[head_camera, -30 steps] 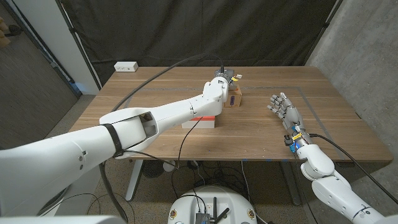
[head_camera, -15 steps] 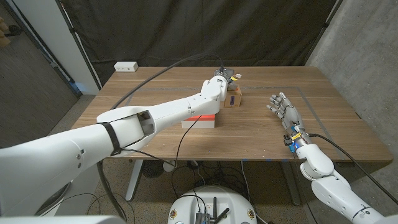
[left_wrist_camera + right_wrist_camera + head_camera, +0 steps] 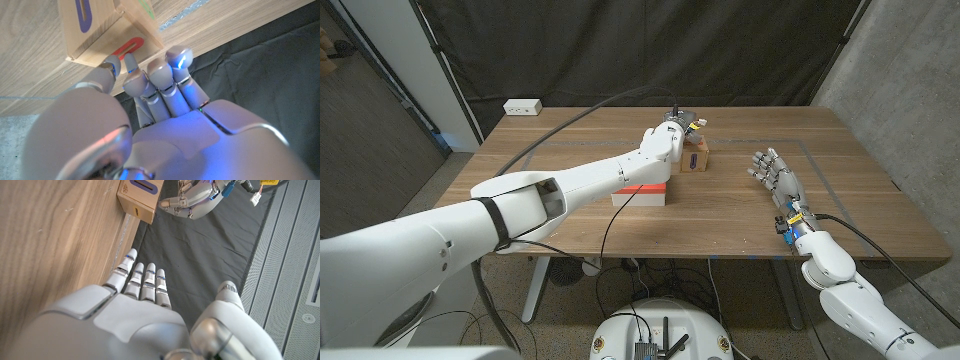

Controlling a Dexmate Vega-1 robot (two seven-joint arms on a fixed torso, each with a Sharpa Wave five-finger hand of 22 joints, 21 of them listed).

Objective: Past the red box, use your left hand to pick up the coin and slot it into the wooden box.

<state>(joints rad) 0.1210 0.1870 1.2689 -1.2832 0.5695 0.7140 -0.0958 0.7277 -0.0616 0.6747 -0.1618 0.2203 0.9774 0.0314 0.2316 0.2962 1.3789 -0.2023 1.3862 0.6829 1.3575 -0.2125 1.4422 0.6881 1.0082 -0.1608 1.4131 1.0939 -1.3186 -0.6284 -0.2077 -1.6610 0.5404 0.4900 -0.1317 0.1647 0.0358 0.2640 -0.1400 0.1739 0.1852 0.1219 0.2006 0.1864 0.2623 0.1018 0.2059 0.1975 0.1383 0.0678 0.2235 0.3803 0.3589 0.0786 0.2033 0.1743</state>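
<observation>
1. Wooden box (image 3: 698, 156): stands upright on the table (image 3: 570, 170) past the red box (image 3: 642, 194), at about 1 o'clock from it. One face carries a purple slot, another a red slot (image 3: 128, 48), each elongated.
2. Left hand (image 3: 674, 128): arm extended over the red box; fingertips (image 3: 131, 63) bunched just beside the red slot. The coin cannot be made out, so the grasp cannot be told.
3. Right hand (image 3: 775, 172): at 3 o'clock from the wooden box, fingers extended and apart, holding nothing.

One wooden box (image 3: 697, 157), one red box (image 3: 642, 193), two hands, possibly one white power strip (image 3: 523, 106)
</observation>
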